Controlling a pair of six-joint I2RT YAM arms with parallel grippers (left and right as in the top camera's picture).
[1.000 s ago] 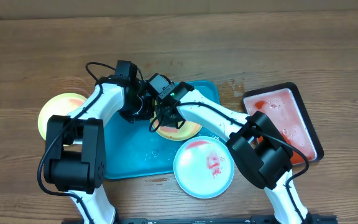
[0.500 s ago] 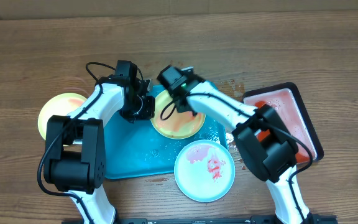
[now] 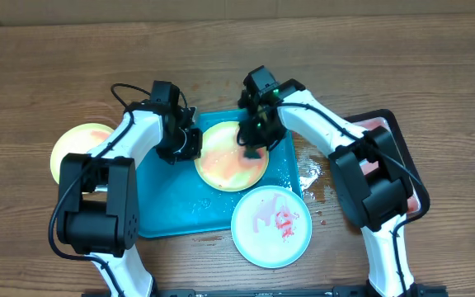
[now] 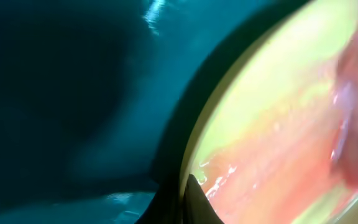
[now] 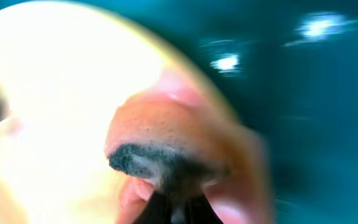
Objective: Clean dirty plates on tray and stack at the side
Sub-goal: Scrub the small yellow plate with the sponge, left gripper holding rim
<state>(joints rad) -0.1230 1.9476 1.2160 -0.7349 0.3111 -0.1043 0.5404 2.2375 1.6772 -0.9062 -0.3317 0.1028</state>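
Note:
A yellow-green plate (image 3: 231, 161) smeared orange-red lies on the turquoise tray (image 3: 167, 202). My left gripper (image 3: 190, 142) is shut on its left rim; the left wrist view shows the rim (image 4: 194, 140) between dark fingers (image 4: 191, 202). My right gripper (image 3: 251, 140) is over the plate's right part, shut on a pink sponge (image 5: 166, 140) with a dark scouring face, pressed at the plate (image 5: 55, 93). A pale blue-white plate (image 3: 270, 224) with red smears overlaps the tray's front right corner. A second yellow-green plate (image 3: 77, 148) lies on the table to the left.
A black tray (image 3: 394, 157) with red liquid stands at the right, partly behind my right arm. Water drops and smears lie on the turquoise tray and on the table by its right edge (image 3: 312, 173).
My right gripper with the sponge moved a little from near the plate's middle toward its right side. The plate now shows except for its back right part. The left gripper has stayed on the rim.

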